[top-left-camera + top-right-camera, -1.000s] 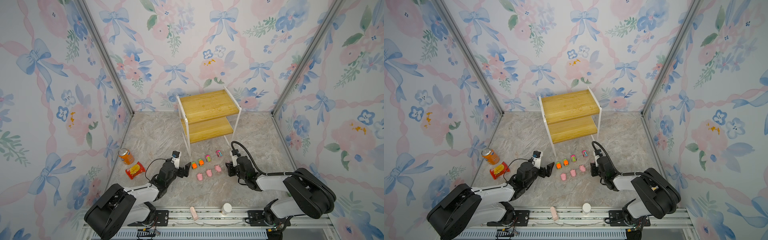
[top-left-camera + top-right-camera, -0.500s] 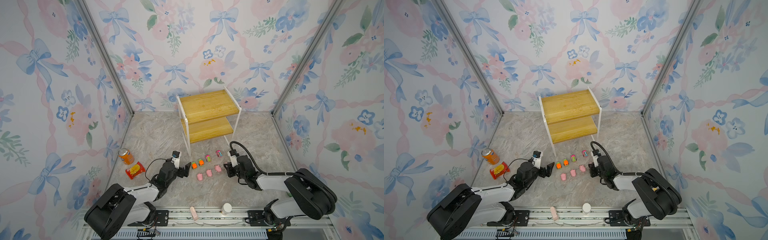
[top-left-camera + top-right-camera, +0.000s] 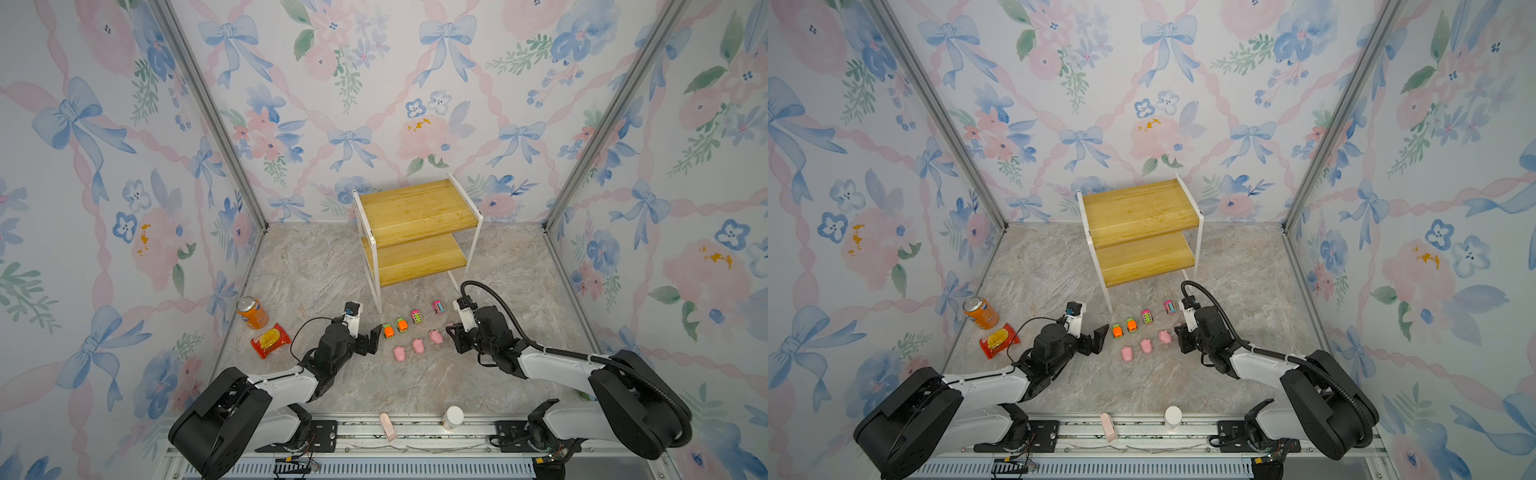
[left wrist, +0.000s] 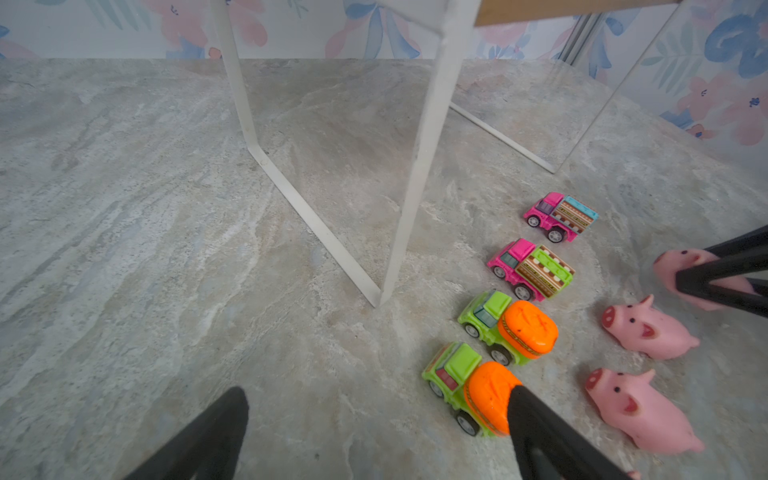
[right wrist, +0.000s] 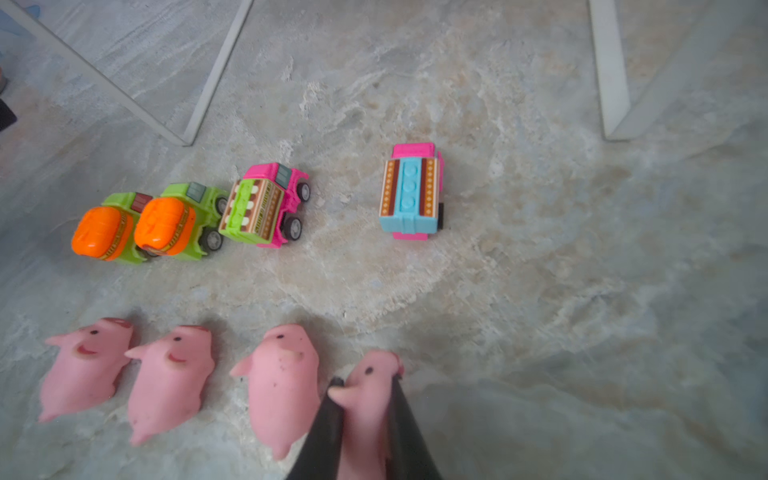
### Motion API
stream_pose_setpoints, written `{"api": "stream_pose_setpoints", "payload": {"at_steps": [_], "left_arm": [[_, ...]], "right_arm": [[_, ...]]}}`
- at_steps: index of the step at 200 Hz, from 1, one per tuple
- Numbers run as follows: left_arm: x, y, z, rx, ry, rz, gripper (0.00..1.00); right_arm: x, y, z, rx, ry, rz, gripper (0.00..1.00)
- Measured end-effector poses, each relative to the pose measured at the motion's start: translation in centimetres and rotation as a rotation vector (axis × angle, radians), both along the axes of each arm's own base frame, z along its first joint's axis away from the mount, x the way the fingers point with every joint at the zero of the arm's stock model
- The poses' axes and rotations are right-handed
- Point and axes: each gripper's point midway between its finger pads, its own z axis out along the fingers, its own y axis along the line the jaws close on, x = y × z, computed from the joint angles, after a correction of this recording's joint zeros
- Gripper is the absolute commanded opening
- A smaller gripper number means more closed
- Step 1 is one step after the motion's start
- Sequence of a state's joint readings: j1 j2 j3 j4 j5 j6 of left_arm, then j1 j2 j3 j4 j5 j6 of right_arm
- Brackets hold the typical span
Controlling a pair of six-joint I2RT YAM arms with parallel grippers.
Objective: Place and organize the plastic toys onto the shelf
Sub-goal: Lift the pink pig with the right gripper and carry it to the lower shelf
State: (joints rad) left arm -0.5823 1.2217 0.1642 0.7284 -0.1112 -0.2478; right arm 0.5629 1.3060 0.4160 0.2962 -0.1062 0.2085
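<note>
The shelf [image 3: 415,216] stands at the back middle with both wooden boards bare. On the floor in front of it is a row of four cars: two orange-and-green cars [image 3: 388,331] [image 3: 401,324] and two pink cars [image 3: 416,316] [image 3: 438,307]. Three pink pigs [image 5: 85,365] [image 5: 170,378] [image 5: 282,382] lie in a row nearer me. My right gripper [image 5: 365,384] is shut on the fourth pig [image 5: 374,374], low over the floor at the row's right end. My left gripper [image 4: 378,399] is open beside the leftmost orange car [image 4: 478,386], its fingertips raised clear of the car.
An orange soda can [image 3: 251,312] and a red snack bag [image 3: 270,340] sit at the left near the wall. A white capped bottle [image 3: 453,417] and a pale pink object [image 3: 388,427] rest on the front rail. The shelf's white legs [image 4: 415,166] stand just behind the cars.
My right gripper has closed on the rightmost pig and edged slightly left. The left arm has not moved.
</note>
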Motion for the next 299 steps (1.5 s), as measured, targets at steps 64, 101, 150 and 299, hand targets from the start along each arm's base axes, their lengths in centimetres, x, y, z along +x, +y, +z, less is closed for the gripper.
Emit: {"api": "stream_pose_setpoints", "payload": {"at_steps": [64, 101, 150, 299], "left_arm": [[0.0, -0.1, 0.0, -0.001, 0.001, -0.004, 0.98], [-0.1, -0.1, 0.0, -0.002, 0.001, -0.006, 0.98], [-0.1, -0.1, 0.0, 0.000, 0.001, -0.007, 0.98], [0.2, -0.8, 0.0, 0.023, -0.005, -0.043, 0.98]], "right_arm": [[3.1, -0.4, 9.6, 0.009, -0.184, 0.034, 0.19], [5.3, -1.9, 13.2, -0.003, -0.262, 0.023, 0.21], [7.4, -1.6, 14.9, -0.018, -0.297, 0.049, 0.21], [11.8, -0.1, 16.5, -0.003, -0.379, 0.014, 0.22]]}}
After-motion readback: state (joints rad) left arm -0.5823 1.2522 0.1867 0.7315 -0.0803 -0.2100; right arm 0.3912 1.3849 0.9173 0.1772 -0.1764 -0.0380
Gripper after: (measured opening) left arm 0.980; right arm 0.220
